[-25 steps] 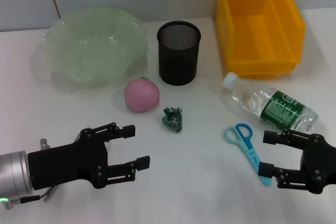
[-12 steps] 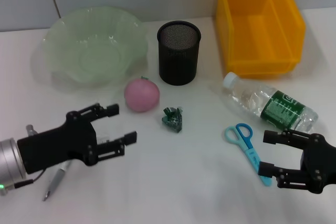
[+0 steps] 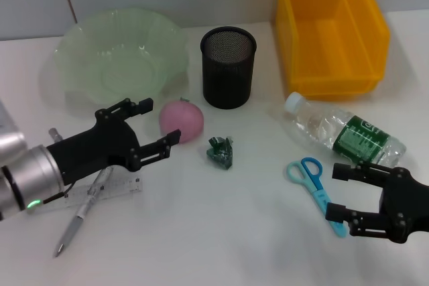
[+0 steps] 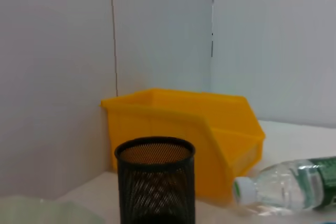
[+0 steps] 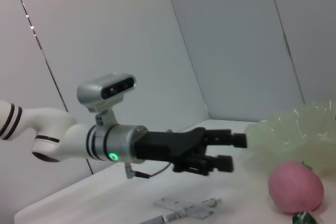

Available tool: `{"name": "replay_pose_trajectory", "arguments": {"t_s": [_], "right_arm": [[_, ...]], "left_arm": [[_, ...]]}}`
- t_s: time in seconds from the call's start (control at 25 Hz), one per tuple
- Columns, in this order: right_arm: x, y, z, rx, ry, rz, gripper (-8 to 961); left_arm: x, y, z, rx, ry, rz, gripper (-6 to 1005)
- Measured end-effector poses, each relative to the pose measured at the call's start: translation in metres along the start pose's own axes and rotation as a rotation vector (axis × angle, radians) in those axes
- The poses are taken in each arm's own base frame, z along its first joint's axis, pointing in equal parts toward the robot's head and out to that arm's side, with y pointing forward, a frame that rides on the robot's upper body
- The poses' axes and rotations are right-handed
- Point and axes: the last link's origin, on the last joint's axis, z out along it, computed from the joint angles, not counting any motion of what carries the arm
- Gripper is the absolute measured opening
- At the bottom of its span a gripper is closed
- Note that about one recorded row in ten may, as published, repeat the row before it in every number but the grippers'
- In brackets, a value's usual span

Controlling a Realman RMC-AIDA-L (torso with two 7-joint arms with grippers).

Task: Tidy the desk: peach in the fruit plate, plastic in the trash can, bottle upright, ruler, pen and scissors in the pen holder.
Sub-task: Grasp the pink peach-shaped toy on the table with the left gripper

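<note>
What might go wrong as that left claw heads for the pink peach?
The open left gripper is close beside the peach; being round, it could roll off toward the pen holder if nudged. The pen and ruler lie under that arm, so a low sweep might drag them.

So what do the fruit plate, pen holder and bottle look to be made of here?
Fruit plate: pale green translucent plastic or glass, judging by its glossy scalloped rim. Pen holder: black mesh, likely metal, with light showing through the weave. Bottle: clear thin plastic with a white cap and green label, lying on its side.
</note>
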Motion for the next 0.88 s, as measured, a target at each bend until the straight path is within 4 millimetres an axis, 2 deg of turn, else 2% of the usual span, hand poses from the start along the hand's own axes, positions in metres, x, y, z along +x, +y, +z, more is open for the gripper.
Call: {"name": "replay_pose_trajectory", "arguments": {"t_s": [0.08, 0.16, 0.24, 0.32, 0.88], "right_arm": [[-0.001, -0.001, 0.001, -0.003, -0.001, -0.002, 817], [-0.002, -0.001, 0.002, -0.004, -0.001, -0.003, 817], [-0.002, -0.001, 0.002, -0.006, -0.001, -0.004, 817], [-0.003, -0.001, 0.003, -0.009, -0.003, -0.005, 816], [-0.004, -0.001, 0.004, -0.017, -0.006, -0.005, 814]], "left_arm": [[-0.001, 0.000, 0.006, 0.014, 0.004, 0.031, 797], [-0.006, -0.005, 0.022, 0.038, -0.052, 0.042, 797], [-0.006, -0.005, 0.022, 0.038, -0.052, 0.042, 797], [-0.011, -0.006, 0.031, 0.047, -0.100, 0.085, 796], [-0.012, -0.016, 0.048, 0.088, -0.177, 0.095, 795]]}}
